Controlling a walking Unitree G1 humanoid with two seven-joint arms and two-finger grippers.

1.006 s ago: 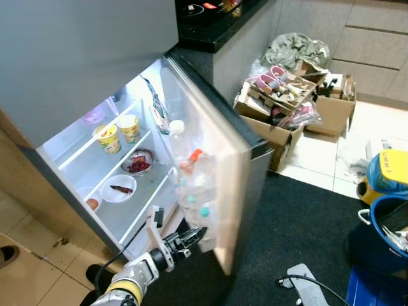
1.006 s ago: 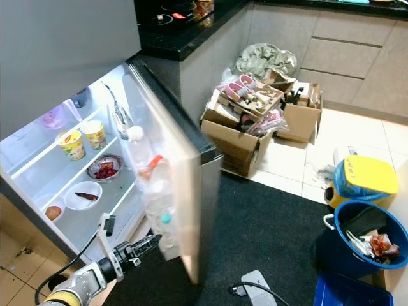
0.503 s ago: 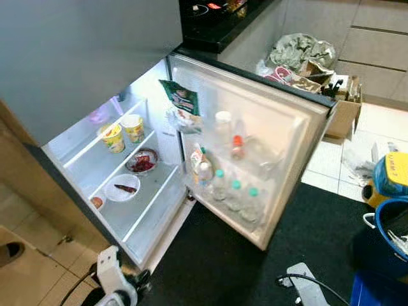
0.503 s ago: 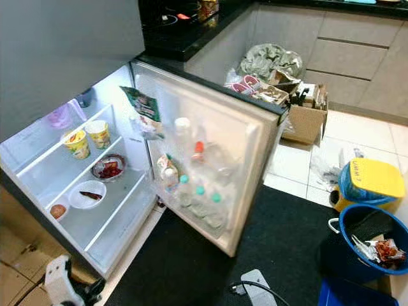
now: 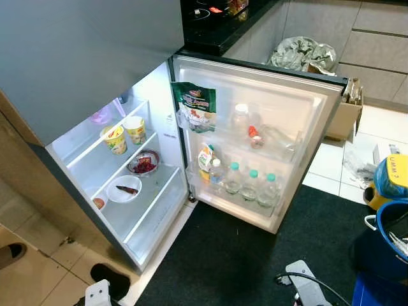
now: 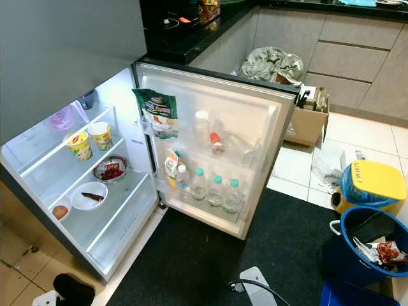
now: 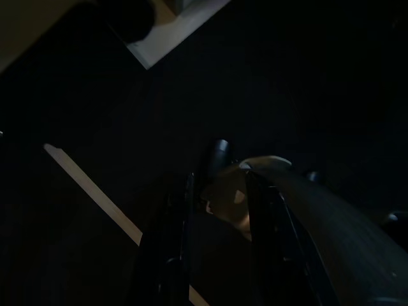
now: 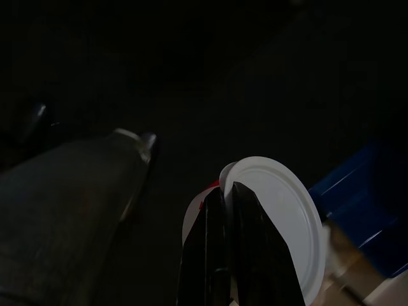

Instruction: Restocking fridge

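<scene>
Two pincers hang low over the dark mat [image 5: 255,268]. The right pincer [image 8: 228,191] is pinched together on a white lid [image 8: 280,220]. The left pincer [image 7: 220,185] has its fingers apart, with nothing between them. Farther off, the fridge [image 5: 127,210] stands open. Several bottles [image 5: 250,186] sit in its door [image 5: 312,127], and two cups [image 5: 124,134] sit on a shelf.

**Fridge door swung wide, shelves lit**

The fridge door [image 5: 299,121] stands open across the middle of the frame. Its upper rack holds a green snack bag [image 5: 196,107]; its lower rack holds a row of capped bottles [image 5: 250,187]. At centre left, lit shelves carry two yellow cups [image 5: 124,134], a bowl of red food [image 5: 143,164] and a white plate [image 5: 123,189]. Black matting [image 5: 242,255] covers the lower floor.
</scene>
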